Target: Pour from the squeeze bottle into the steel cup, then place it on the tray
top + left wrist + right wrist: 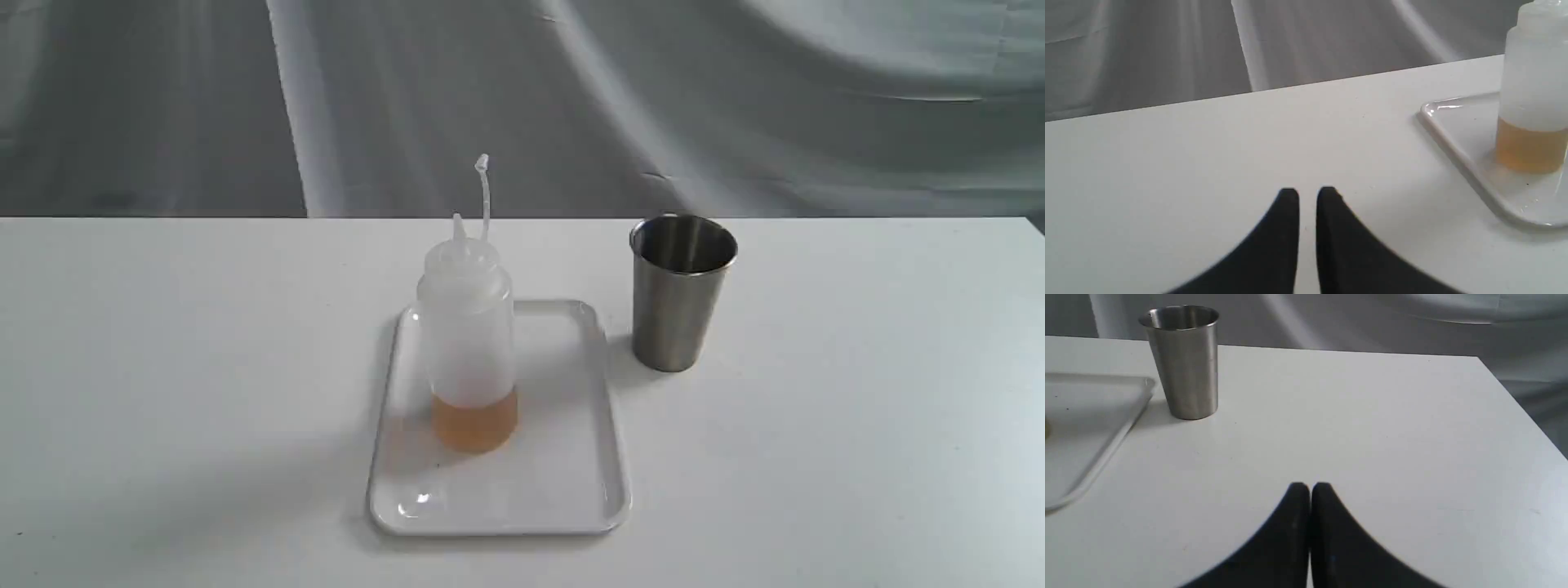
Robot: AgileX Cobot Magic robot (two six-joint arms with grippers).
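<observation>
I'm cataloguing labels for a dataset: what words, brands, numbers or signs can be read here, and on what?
None: no text can be read in any view.
The squeeze bottle is plain, unlabelled plastic.
The steel cup shows only bare brushed metal on the sides in view.
The tray and table are plain white.

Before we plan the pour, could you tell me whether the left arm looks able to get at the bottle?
Probably yes: only open table lies between the left arm's jaws and the bottle, which stands upright on the tray. The jaws, nearly shut, must open first.
</observation>
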